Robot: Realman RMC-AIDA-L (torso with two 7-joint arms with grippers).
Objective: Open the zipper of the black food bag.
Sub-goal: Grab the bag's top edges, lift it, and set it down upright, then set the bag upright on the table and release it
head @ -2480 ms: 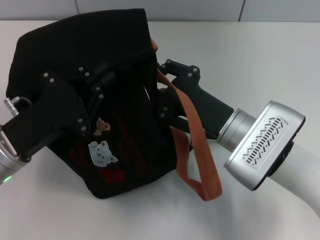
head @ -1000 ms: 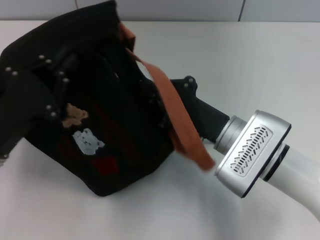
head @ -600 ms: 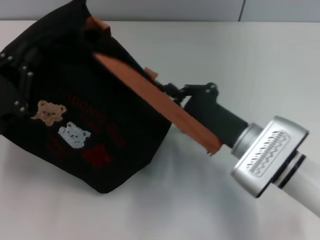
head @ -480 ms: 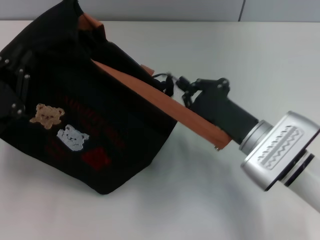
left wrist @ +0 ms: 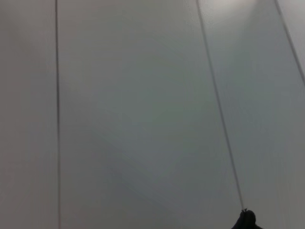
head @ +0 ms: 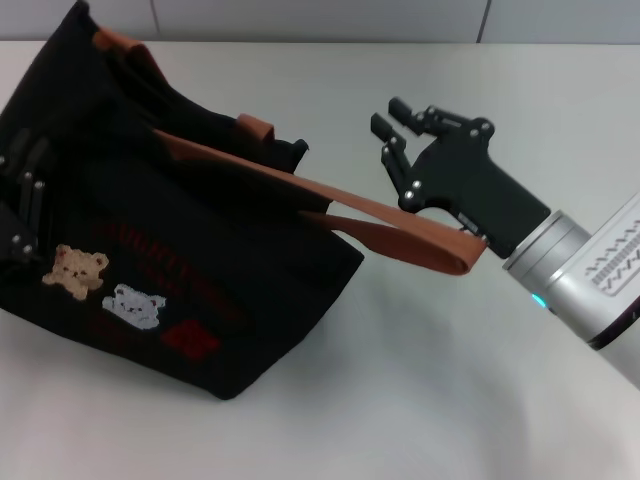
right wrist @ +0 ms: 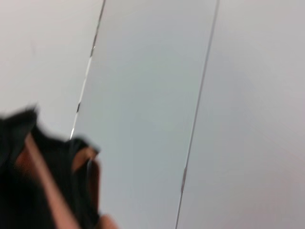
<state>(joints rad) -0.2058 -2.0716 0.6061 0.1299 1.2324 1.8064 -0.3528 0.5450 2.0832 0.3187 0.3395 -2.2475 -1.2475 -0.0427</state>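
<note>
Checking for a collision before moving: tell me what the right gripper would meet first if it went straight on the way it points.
The right gripper points toward the far left, over bare table. The black food bag lies lower-left, probably just off that line; depth is unclear.

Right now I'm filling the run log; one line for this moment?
bag: on table | right end effector: almost closed, beside bag, strap draped underneath | zipper: unseen

A plain white table (head: pixel 420 400) meets a grey panelled wall (head: pixel 320 18).

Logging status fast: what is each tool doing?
Left tool: against the black food bag, fingers hidden.
Right tool: almost closed, empty, beside the handle.
</note>
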